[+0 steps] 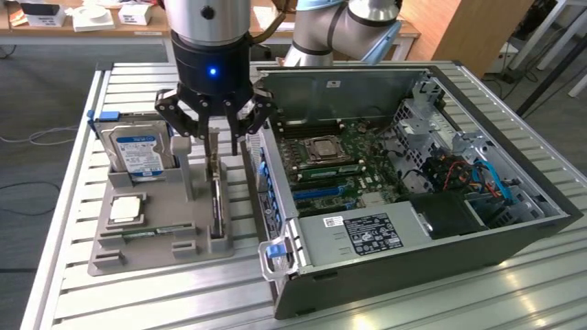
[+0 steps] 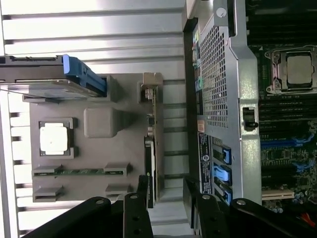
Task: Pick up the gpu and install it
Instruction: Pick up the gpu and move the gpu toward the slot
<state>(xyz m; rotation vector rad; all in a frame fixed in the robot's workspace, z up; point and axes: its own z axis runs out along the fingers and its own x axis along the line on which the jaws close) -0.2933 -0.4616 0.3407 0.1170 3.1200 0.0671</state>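
Exterior view, gripper [image 1: 216, 141]: black metal linkage fingers part open, holding nothing, poised over the upright gpu, one finger on each side of its top edge; contact cannot be told.
Wrist view, gripper [image 2: 166, 194]: dark, rounded finger links frame the thin card edge, with a clear gap between them.
Gpu [image 1: 216, 199] [image 2: 151, 148]: thin flat dark card, standing on its long edge in a slot of the tray, on the side nearest the computer case.
Tray [image 1: 147, 261] [image 2: 124, 99]: matte grey moulded plastic with raised blocks and slots, lying flat on the desk.
Hard drive [image 1: 137, 148] [image 2: 44, 82]: silver box with a blue-white label and a blue tab, upright in the tray.
Processor [image 1: 126, 208] [image 2: 53, 138]: square with a shiny metal lid, lying flat in a recess.
Memory stick [image 1: 147, 234] [image 2: 79, 172]: narrow green strip, held between two clips.
Computer case [image 1: 413, 268] [image 2: 223, 74]: black box, side open, perforated metal panel, just beside the tray.
Motherboard [image 1: 339, 165]: green, with a metal socket and blue slots.
Desk [image 1: 137, 302] [image 2: 99, 29]: ribbed aluminium slats.
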